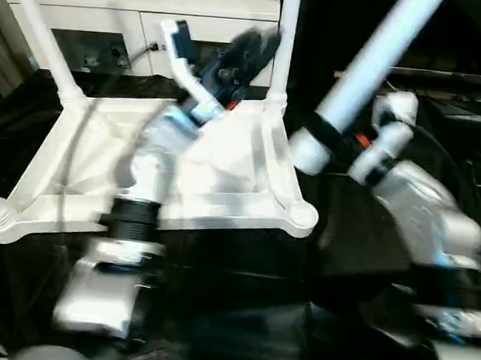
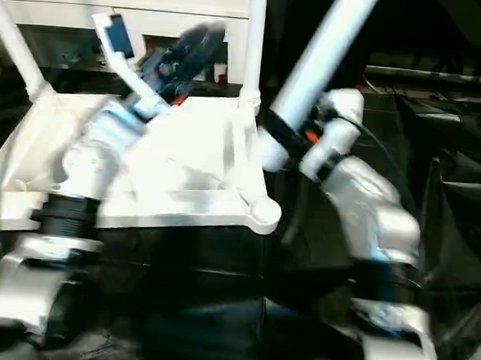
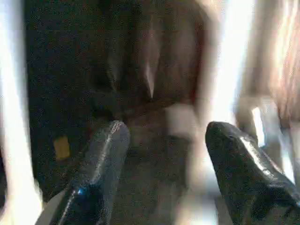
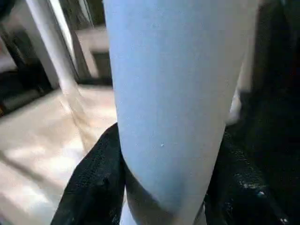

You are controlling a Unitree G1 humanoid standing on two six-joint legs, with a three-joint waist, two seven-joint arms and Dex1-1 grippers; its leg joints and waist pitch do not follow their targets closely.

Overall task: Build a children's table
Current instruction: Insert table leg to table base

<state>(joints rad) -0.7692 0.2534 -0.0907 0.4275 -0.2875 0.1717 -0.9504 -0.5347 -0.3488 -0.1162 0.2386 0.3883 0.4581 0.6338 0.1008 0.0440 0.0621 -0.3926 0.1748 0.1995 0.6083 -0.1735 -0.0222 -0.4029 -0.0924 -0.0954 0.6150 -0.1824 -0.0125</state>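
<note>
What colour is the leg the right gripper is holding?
White; the leg shows best in the right wrist view, clamped in the right gripper.

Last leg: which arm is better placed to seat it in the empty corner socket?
Right. Its end effector already grips the loose leg, whose lower end hangs just beside the empty socket. The left end effector is open, holding nothing, over the tabletop.

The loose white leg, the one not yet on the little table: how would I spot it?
Find the white tabletop lying upside down on the black-covered work table. Legs rise from three corners; the near right socket is bare. Beside it, the loose leg slants, clamped in the right gripper.
</note>
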